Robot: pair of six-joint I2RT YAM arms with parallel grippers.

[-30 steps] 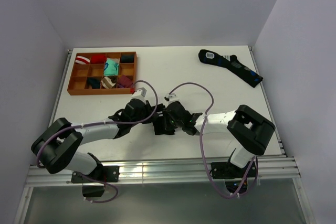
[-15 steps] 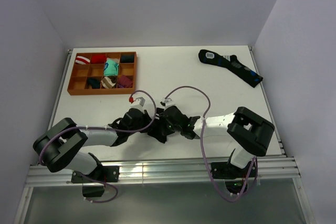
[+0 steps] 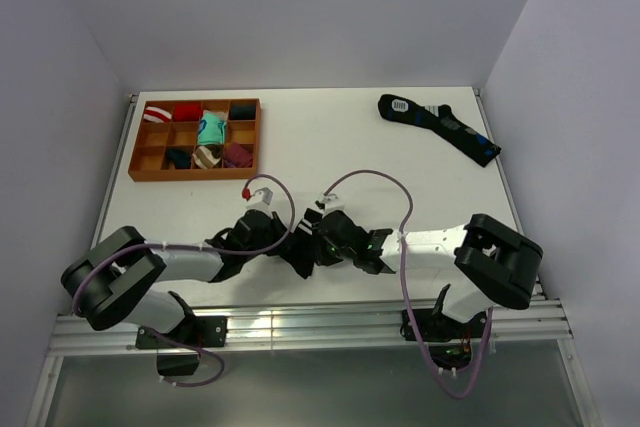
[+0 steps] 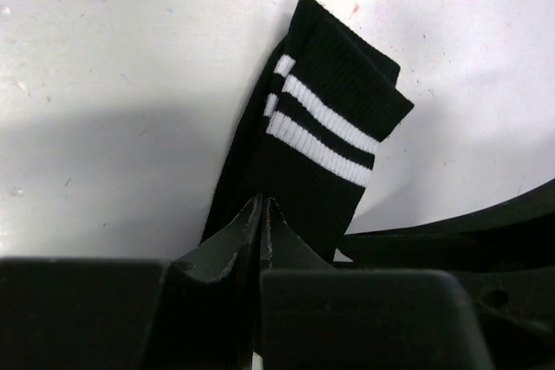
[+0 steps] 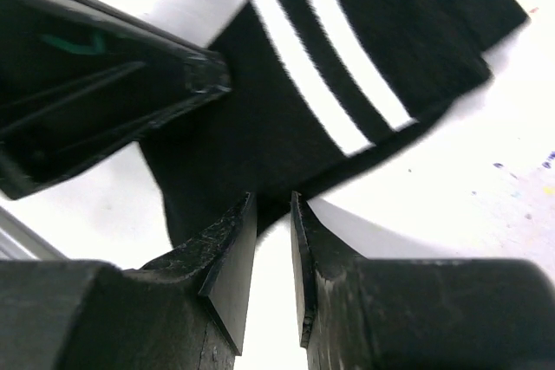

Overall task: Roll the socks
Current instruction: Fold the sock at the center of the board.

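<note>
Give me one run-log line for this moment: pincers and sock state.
left pincer: shut on black sock | right pincer: slightly open at sock edge | sock: striped cuff flat, not yet rolled

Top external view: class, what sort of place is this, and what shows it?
Probably a robotics lab test cell: left arm and right arm, mounted on a metal rail, working a black sock; a white table boxed in by plain walls; a wooden tray of sock bundles.

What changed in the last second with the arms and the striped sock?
The left gripper, shut on the striped sock, and the right gripper, jaws slightly apart at its edge, both drew back toward the robot, taking the sock along. The tray and the long dark sock stayed put.
</note>
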